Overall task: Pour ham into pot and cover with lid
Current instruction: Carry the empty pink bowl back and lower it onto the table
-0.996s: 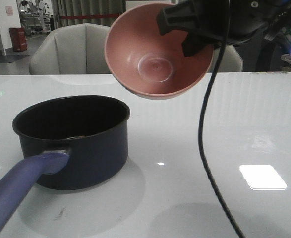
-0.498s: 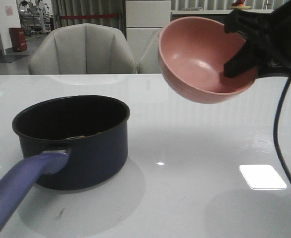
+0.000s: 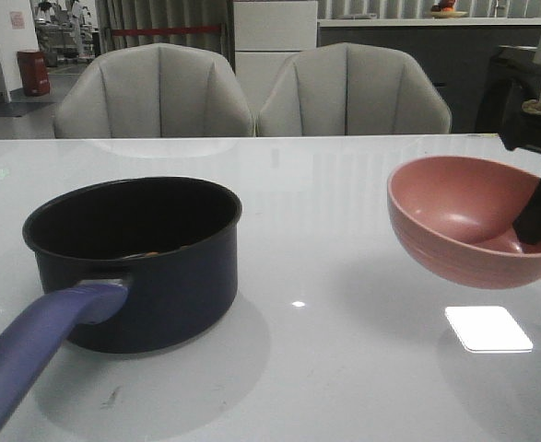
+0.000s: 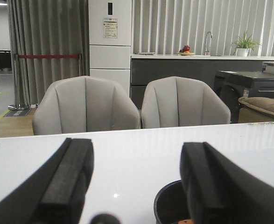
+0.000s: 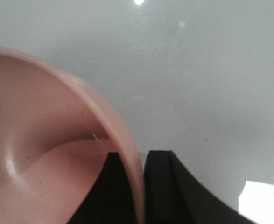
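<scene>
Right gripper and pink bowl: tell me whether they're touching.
Touching. The right wrist view shows the right gripper with one finger inside and one outside the pink bowl, pinching its rim with no gap visible.

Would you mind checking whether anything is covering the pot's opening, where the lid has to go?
Nothing visible does. The pot stands open, with no object over its rim. The right gripper holds the pink bowl well off to the side, and the left gripper is open.

Pink bowl (image 3: 464, 226), white table (image 3: 344, 368), chairs (image 3: 155, 92)
</scene>
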### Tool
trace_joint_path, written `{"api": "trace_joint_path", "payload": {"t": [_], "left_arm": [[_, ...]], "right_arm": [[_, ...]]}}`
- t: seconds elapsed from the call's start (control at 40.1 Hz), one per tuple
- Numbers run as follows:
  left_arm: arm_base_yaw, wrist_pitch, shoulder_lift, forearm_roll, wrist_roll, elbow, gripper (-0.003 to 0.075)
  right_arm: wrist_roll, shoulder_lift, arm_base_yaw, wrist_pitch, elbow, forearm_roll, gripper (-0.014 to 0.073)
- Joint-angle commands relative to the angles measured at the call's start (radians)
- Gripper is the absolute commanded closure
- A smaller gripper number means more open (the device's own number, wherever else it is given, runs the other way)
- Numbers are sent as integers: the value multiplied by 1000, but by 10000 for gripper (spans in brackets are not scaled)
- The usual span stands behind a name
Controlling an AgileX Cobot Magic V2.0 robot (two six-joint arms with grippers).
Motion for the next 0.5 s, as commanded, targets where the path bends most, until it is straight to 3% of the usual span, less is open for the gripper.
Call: {"api": "trace_joint_path", "payload": {"t": [0.0,0.274,0.473], "left_arm": [[-7,-80,9,-8,-1,-29,274],[-7,-80,9,-8,-1,-29,274],[-7,-80,9,-8,-1,-29,274]], "right_arm": [[84,20,-7,33,-86,-96,454],[110,198,-4,225,-300,-180,447],[109,262,-1,266,-376,-203,305]]}}
